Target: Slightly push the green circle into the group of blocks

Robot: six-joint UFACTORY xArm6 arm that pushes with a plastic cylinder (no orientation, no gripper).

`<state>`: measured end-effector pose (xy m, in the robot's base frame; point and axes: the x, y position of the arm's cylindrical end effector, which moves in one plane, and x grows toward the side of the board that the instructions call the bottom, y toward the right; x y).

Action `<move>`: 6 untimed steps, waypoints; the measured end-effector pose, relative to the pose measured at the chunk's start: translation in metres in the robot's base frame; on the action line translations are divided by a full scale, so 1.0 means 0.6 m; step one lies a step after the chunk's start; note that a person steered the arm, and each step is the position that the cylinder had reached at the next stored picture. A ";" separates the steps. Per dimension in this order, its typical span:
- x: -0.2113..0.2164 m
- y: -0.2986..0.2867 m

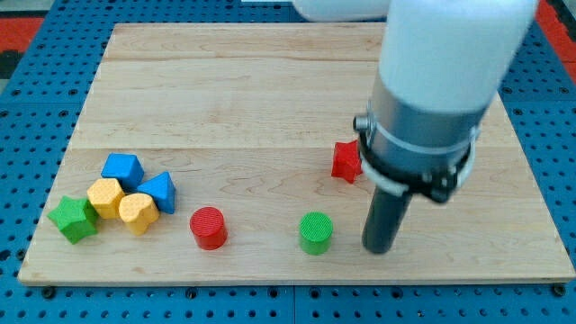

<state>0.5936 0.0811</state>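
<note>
The green circle (316, 232) stands near the view's bottom, a little right of the middle of the wooden board (270, 99). My tip (379, 249) rests on the board just to the right of it, a short gap apart. A red circle (208, 227) stands to the green circle's left. Further left is the group: a blue block (122, 167), a blue triangle (160, 191), two yellow blocks (105, 197) (137, 211) and a green star-like block (73, 219). A red star-like block (346, 161) lies above the green circle, partly behind the arm.
The arm's wide white and grey body (432, 90) hides the board's upper right part. A blue perforated table (27, 108) surrounds the board. The board's bottom edge (288, 283) runs close below the green circle and my tip.
</note>
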 end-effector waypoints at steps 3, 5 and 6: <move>-0.095 -0.108; -0.119 -0.310; -0.116 -0.167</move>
